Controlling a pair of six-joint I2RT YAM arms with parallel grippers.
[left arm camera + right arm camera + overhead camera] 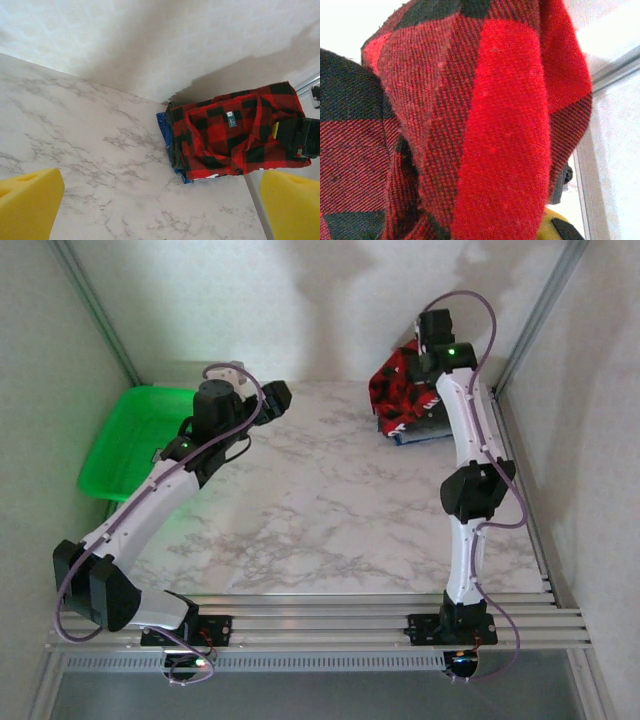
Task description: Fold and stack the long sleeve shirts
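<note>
Left claw [160, 210]: yellow fingers [30, 205] spread wide over white marble-veined tabletop [330, 500].
Right claw [415, 352]: closed on red-and-black plaid shirt [225, 140], far right corner, atop dark shirt [173, 145] and blue garment [162, 127].
Green basket [130, 440]: left edge.
Pale walls [300, 300] behind.

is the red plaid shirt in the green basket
No, the plaid shirt is held up over the far right corner of the table, while the green basket sits at the far left edge.
</note>
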